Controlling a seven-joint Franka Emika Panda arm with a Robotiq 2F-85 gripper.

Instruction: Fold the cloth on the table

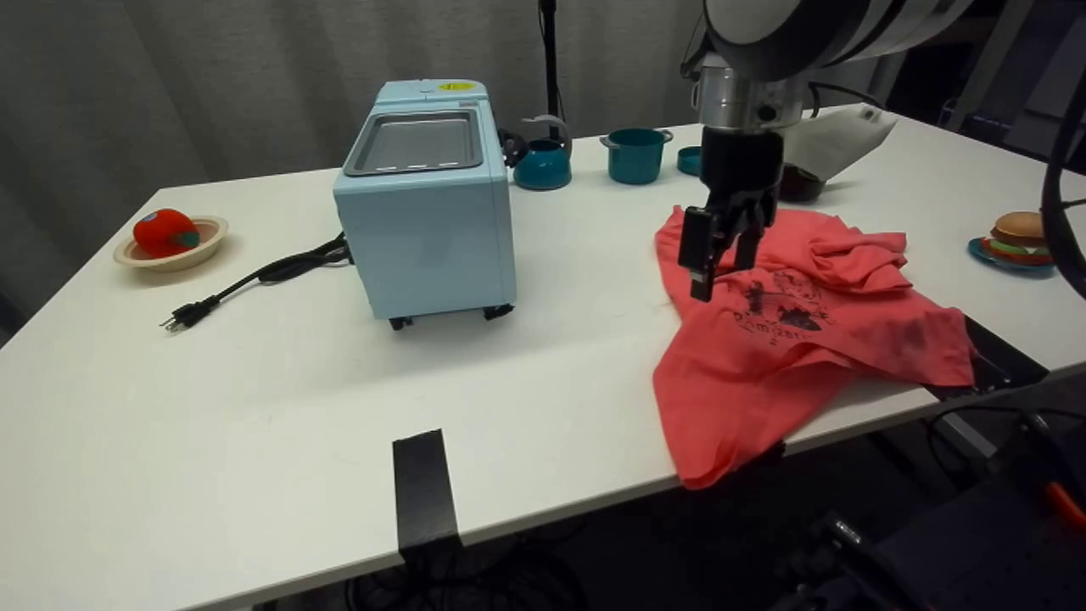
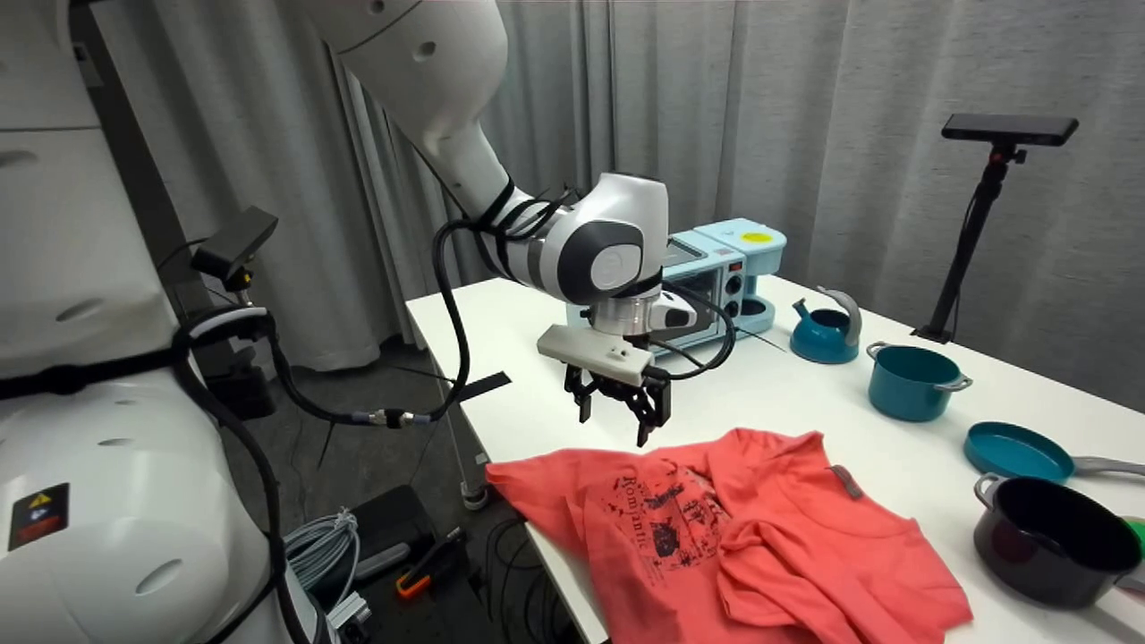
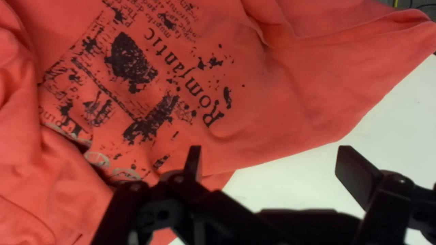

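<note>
Hovering end effector [image 2: 614, 427], rumpled cloth [image 1: 785, 348], plug [image 1: 195, 313] only in an exterior view

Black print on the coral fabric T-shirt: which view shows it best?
The wrist view: the black print on the coral fabric T-shirt appears largest and most legible there. Both exterior views show it smaller and foreshortened, its fine text unreadable.

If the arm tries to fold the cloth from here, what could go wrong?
The open gripper straddles the border between cloth and table in the wrist view, so closing there might catch only a little fabric or none. The bunched folds could tangle or come up several layers at once. In an exterior view, a corner of the cloth reaches the table's edge, so a pull might drag it over.
</note>
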